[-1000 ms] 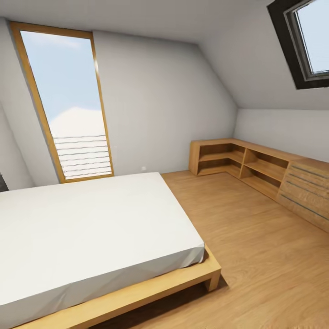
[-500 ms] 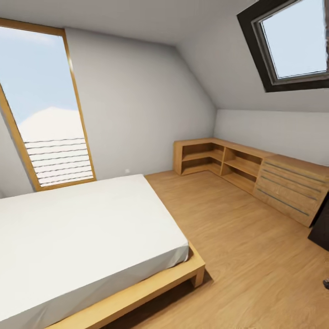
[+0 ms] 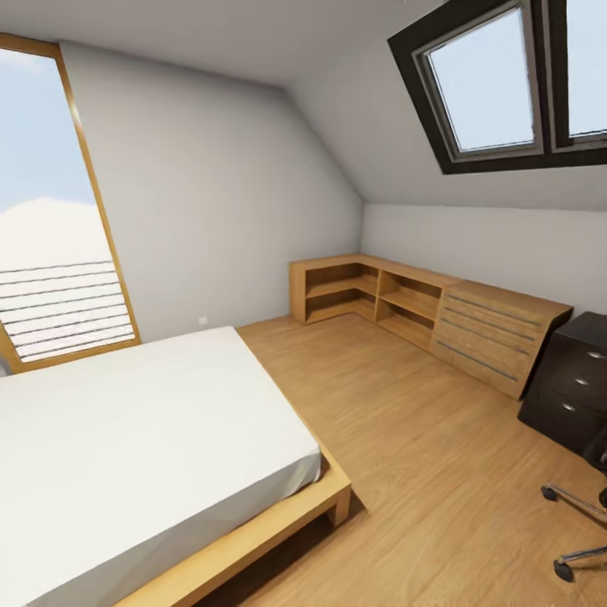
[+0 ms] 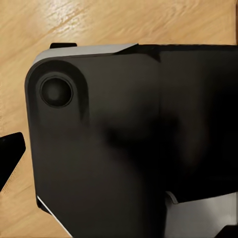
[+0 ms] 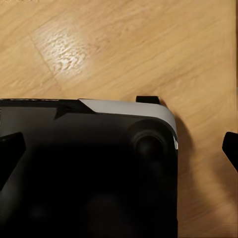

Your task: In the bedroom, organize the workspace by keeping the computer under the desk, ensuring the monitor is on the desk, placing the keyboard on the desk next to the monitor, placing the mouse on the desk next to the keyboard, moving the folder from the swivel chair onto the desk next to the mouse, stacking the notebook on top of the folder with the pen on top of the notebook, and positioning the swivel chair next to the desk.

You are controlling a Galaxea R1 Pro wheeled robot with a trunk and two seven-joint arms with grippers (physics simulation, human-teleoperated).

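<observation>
Head view took in the bedroom: low wooden bed [image 3: 169,472] with its white mattress at my left, plank floor [image 3: 421,438] running ahead, a light wooden shelf-and-drawer unit [image 3: 421,308] tucked under the sloped wall. At the right edge, the black drawer unit [image 3: 573,384] with round silver knobs, which I took for one end of the desk; its tabletop lay beyond the frame. Below it, two chrome legs on castors, the base of the swivel chair [image 3: 577,527], standing just beside that drawer unit, seat cut off by the frame edge.

Monitor, keyboard, mouse, folder, notebook and pen: not sighted from here. By the task, the folder should be on the chair seat.

Left wrist view: my own dark body [image 4: 129,144] close under the camera, floor behind. Dark tip of my left claw [image 4: 10,151] at the edge; its spread I could not tell. Right wrist view: dark tips of my right claw [image 5: 119,148] at opposite edges, so probably spread apart, nothing pinched.

Arms seemed tucked low against the body, sensible for travel. Judgement: in transit, no arranging begun; next need is to face the desk fully.
</observation>
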